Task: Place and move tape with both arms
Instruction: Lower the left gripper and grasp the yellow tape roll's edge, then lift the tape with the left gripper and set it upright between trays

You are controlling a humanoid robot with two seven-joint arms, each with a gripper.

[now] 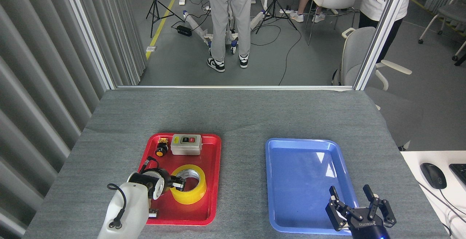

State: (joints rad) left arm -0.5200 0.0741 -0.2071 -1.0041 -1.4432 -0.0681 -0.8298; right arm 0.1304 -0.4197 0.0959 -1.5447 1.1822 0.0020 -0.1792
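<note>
Lying flat in the near half of the red plastic tray (214,180), the wide roll of glossy yellow translucent packing tape (189,185) has its round hole facing up, so its axis runs vertically and, being a ring, it has no long side to speak of; its white printed inner core shows through the opening. It looks light and rigid, a stiff hoop that should not deform under a squeeze, though the shiny outer wrap may prove slippery, so the safest hold is judged to be across the wall, one finger inside the core and one on the outer face. The black left gripper (177,184) on its white-bodied arm sits at the roll's left rim, with a finger reaching over that rim toward the hole; whether it has actually clamped the wall cannot be told from this view. The black right gripper (358,210) hangs over the near edge of the empty blue plastic tray (276,151), fingers spread apart and holding nothing. At the red tray's far end rest a grey switch box (186,144) and a small yellow-capped black push button (161,149), both clear of the roll
</note>
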